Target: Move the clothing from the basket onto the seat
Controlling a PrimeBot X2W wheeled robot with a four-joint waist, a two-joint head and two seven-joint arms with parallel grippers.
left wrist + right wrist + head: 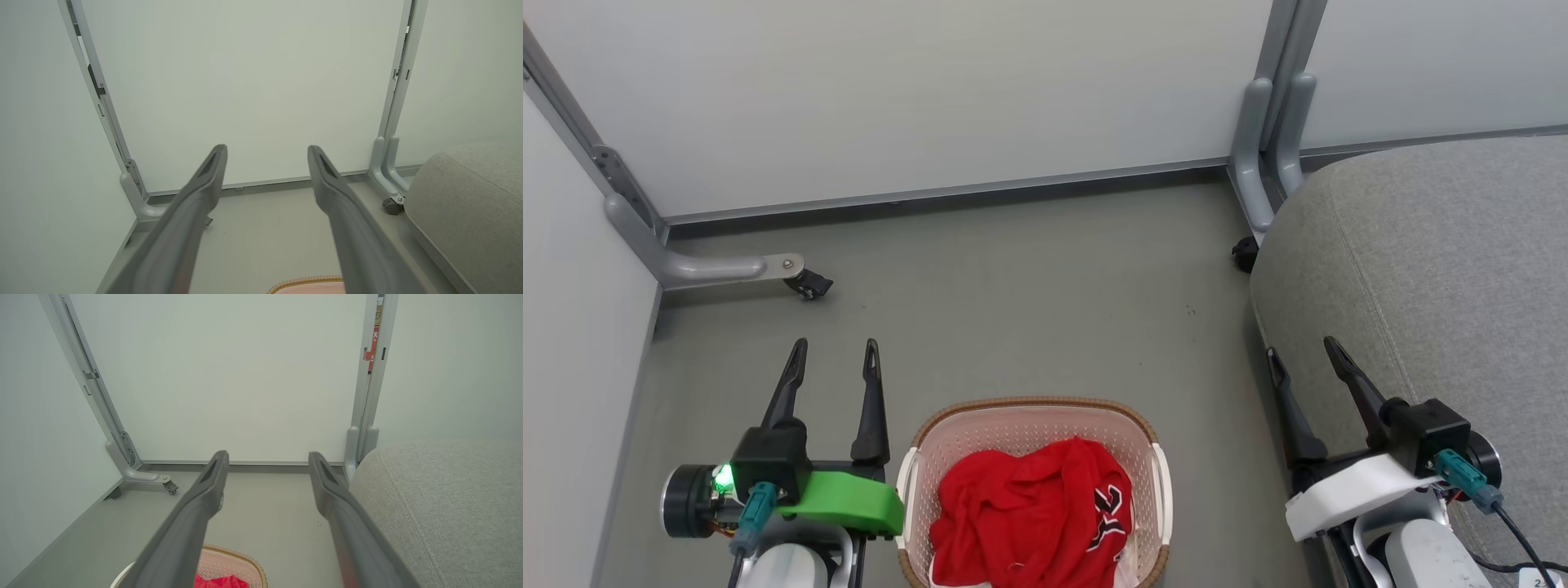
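Red clothing (1029, 514) heaped in basket (1033, 403) | left jaws apart, empty, beside basket rim | right jaws apart, empty, at seat (1437, 269) edge | open floor (1013, 286) ahead

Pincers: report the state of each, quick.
Left pincer: open, holding nothing.
Right pincer: open, holding nothing.

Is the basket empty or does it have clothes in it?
Not empty. Red clothing lies crumpled inside the basket, heaped toward its near end, while the far part of its inside is bare.
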